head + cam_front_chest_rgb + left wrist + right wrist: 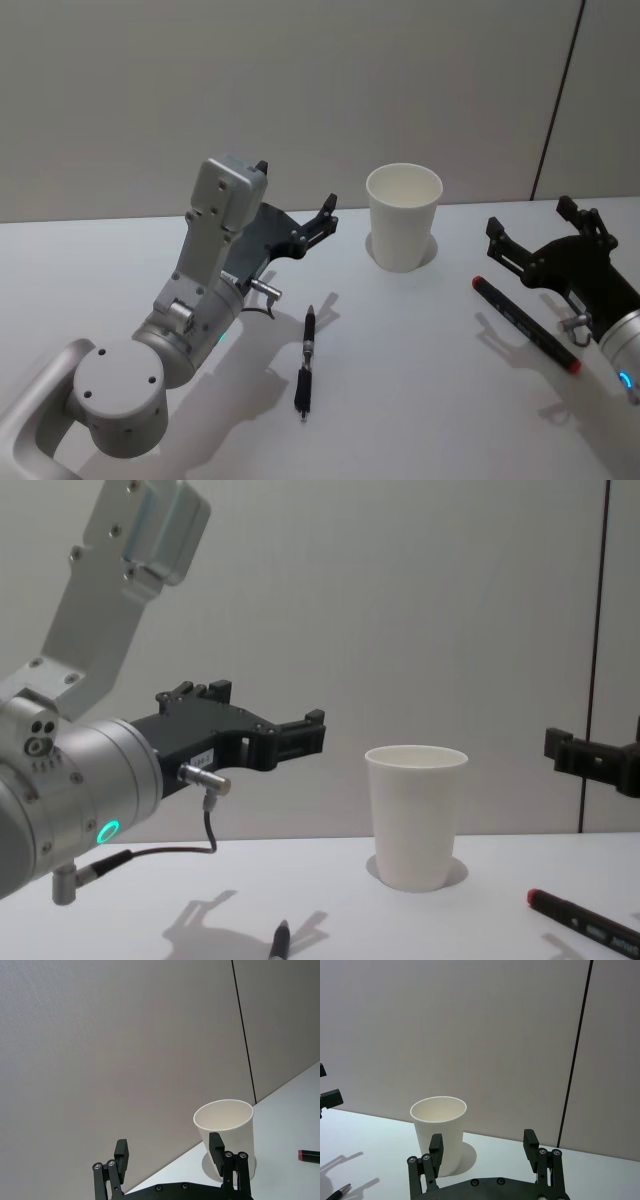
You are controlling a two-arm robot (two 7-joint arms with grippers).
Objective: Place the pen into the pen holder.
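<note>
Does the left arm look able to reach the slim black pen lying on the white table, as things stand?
Probably yes. The slim black pen lies uncovered on the white table, close to the open left gripper raised over the table; the white paper cup stands apart, farther back.

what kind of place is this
Probably a robot lab bench: white table, plain grey wall panels, and a paper cup, black pen and red-capped marker near the left pincer and right pincer.
</note>
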